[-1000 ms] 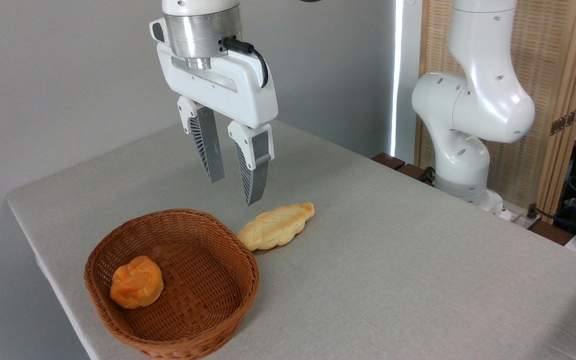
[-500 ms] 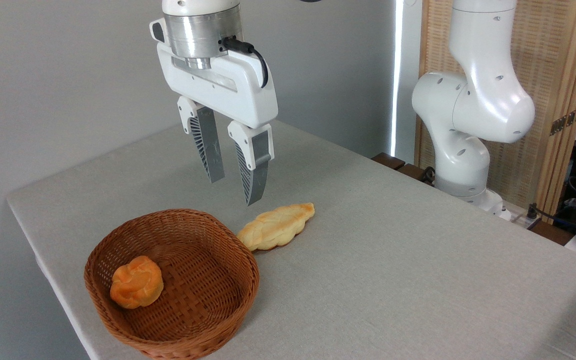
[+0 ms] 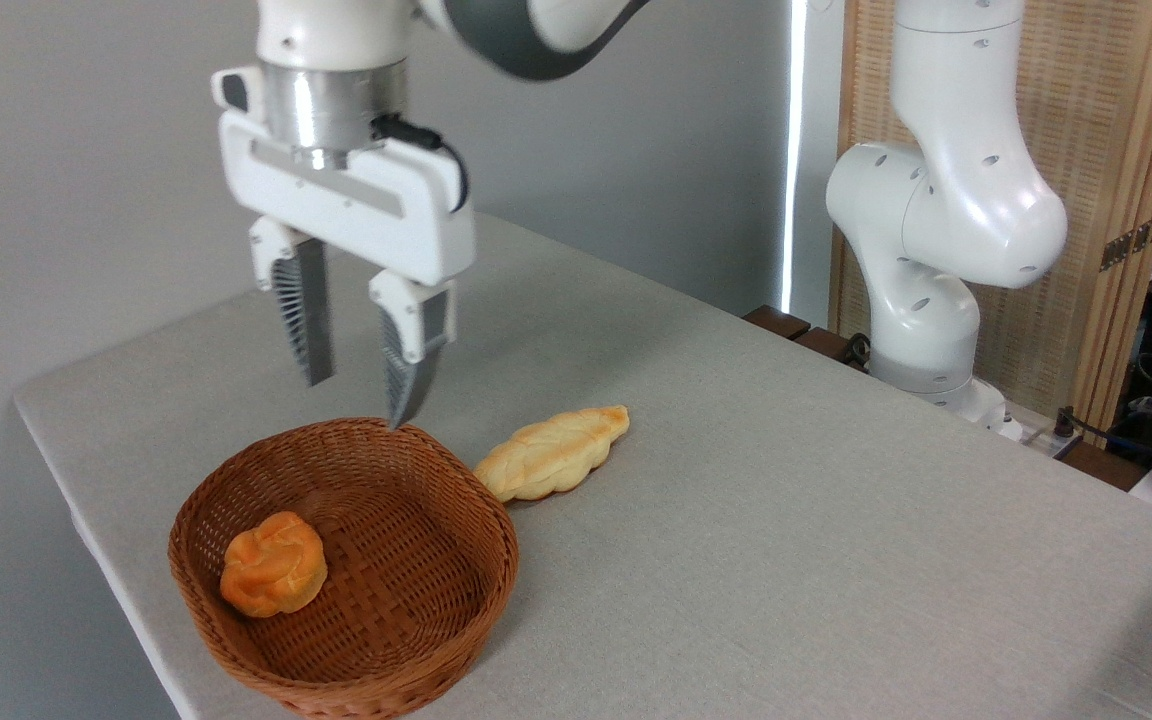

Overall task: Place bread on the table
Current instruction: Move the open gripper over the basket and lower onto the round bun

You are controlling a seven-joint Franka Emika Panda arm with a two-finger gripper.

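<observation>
basket [image 3: 456,560]: brown wicker, sitting nearest me at the front-left of the table, rim intact, nothing else in it but the bun.
bread [image 3: 273,577]: small orange-golden knotted bun, lying inside the basket against its wall at about 9 o'clock from the basket centre. Not on the cloth yet, so I'm judging the task not started on the pick side.
braided loaf [image 3: 554,453]: longer pale one, lying on the cloth just beside the basket rim at about 1 o'clock. Not my target, I'm ignoring it.
gripper [image 3: 356,400]: hanging above the far rim of the basket, roughly 12 o'clock from the basket centre, fingers pointing down, jaws spread apart and holding nothing. One fingertip is looking level with the rim edge in this view; I can't tell if it is touching.
step in hand: I'm lining up over the bun. Judgement: I'm needing to bring the claw toward 7 o'clock, over the bun, before going down, keeping the fingertips clear of the wicker wall. Bun is sitting tight to the wall, so I'm wanting one finger on the inner side, and a gentle squeeze since it looks soft.
table [image 3: 836,520]: grey-beige cloth, plenty of bare surface at 3 o'clock from the basket for the drop.
arm base [image 3: 936,300]: white, standing at the far-right edge, well apart from everything.
</observation>
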